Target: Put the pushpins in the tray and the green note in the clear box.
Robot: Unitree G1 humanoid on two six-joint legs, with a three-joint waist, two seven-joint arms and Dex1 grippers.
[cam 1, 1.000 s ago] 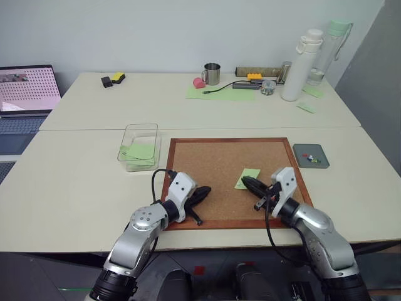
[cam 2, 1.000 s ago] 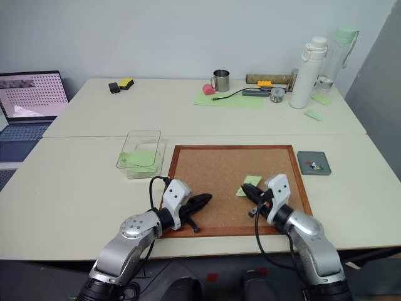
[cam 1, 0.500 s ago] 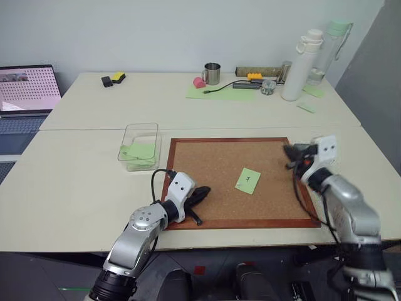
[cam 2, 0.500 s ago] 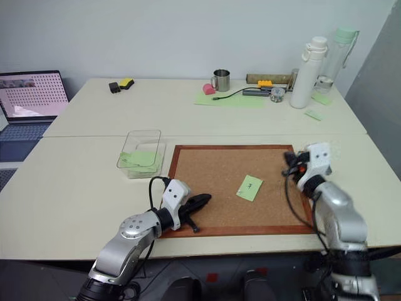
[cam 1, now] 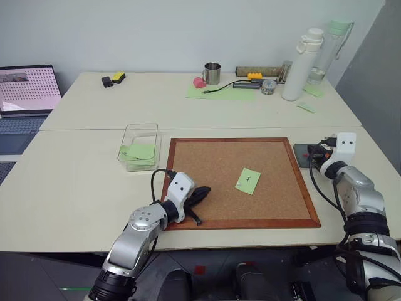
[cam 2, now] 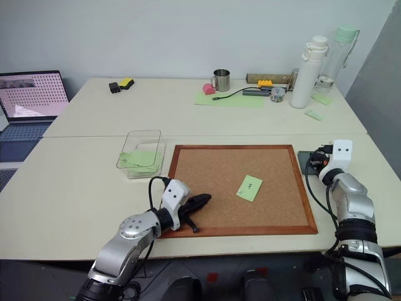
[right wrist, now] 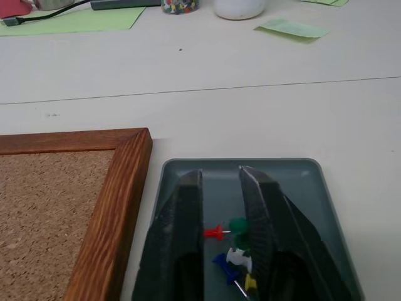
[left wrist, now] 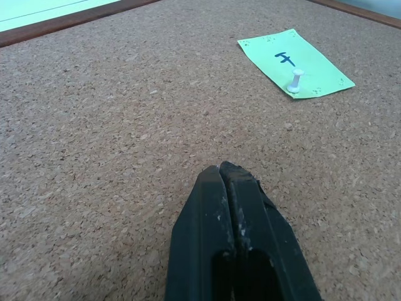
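The right gripper (right wrist: pixel 220 207) hangs low over the tray (right wrist: pixel 307 172), its two fingers spread with a clear gap between them and nothing pinched. Directly beneath that gap lie the pushpins (right wrist: pixel 233 248) — a red one and a green one between the fingers, with blue, white and yellow ones a little closer to the wrist. All of these are already inside the tray, which sits just off the cork board (cam 1: pixel 232 164) on its right edge.

The left gripper (left wrist: pixel 237 195) hangs just above the cork board with its fingers pressed flat together, holding nothing. Ahead of its tips and off to its right lies the green note (left wrist: pixel 294 63), flat on the cork and well apart from the fingers. A white pin (left wrist: pixel 296 80) stands in the note near the edge closer to the gripper, just below the dark scribble. The note's longer side runs slantwise across the line along which the fingers point, rather than along it.

From the head views, the green note (cam 1: pixel 248 180) sits between the two grippers, somewhat nearer to the left one. The clear box (cam 1: pixel 140 145) stands ahead of the left gripper and off to its left, beyond the board's frame, with green slips already inside; it is far from the right gripper.

In my judgement, the white pin has to come out before the note can be lifted — and the coming move turns on reaching it.
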